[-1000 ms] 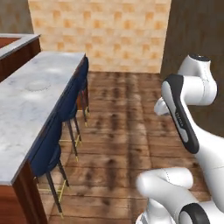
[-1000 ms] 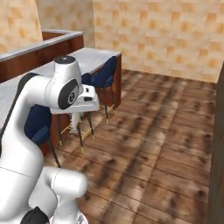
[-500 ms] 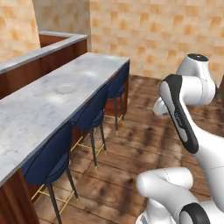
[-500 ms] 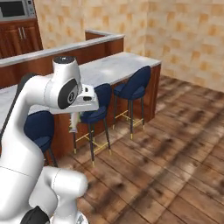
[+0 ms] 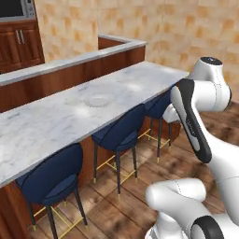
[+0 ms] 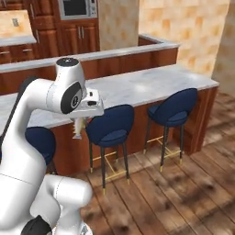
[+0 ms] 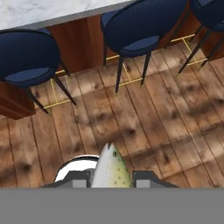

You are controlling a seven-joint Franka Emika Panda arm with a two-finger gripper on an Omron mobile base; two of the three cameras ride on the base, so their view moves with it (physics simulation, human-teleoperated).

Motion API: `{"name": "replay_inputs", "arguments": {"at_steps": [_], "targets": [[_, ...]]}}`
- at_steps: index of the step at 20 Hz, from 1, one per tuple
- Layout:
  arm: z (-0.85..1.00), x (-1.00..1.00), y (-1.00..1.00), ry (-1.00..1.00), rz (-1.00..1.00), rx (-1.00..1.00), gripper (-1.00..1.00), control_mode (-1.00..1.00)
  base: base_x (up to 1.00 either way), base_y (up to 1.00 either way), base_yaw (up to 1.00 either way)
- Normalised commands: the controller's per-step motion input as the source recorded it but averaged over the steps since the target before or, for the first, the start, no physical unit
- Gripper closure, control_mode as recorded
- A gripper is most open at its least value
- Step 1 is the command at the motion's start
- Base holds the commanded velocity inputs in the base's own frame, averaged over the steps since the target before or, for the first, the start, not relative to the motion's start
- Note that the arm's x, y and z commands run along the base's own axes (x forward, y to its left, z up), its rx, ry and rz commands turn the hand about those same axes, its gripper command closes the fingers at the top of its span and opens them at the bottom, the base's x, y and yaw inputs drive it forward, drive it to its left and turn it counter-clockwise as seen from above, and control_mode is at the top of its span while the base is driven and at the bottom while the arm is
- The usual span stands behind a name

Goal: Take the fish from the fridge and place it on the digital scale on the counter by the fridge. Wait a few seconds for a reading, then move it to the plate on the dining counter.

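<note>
Marble dining desk ahead, plate waiting on it. My fingers clamped on fish. Only final placement seems left.

No readable text, label, brand, number or sign is showing anywhere ahead of or around the hand; the surfaces in view are all appearing plain, bearing no lettering that can be made out
</note>
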Motion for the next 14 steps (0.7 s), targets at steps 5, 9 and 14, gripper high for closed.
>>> {"name": "replay_inputs", "arguments": {"at_steps": [5,9,14], "targets": [[0.00,0.00,0.00,0.00,0.00,0.00,1.00,1.00,0.94,-0.65,0.58],[0.00,0.00,0.00,0.00,0.00,0.00,1.00,1.00,0.99,-0.62,0.57],[0.00,0.00,0.00,0.00,0.00,0.00,1.00,1.00,1.00,-0.55,0.55]]}}
